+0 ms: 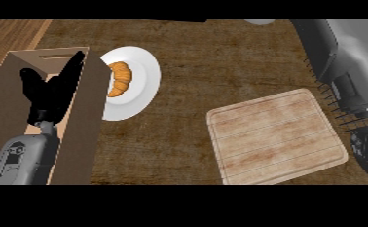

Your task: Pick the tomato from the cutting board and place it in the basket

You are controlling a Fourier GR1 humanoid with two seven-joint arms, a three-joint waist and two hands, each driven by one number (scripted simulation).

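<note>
Cutting board (pixel 277 136) bare, no tomato visible. Left hand (pixel 46 92) open, resting over brown box. Right hand's fingers can't tell, only forearm (pixel 334 60) shows. Risk imo: tomato misses basket, lands on croissant (pixel 120 79) plate (pixel 147 70).

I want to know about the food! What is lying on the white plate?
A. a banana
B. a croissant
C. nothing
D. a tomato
B: a golden-brown croissant lies on the white plate, between the brown box and the cutting board.
</note>
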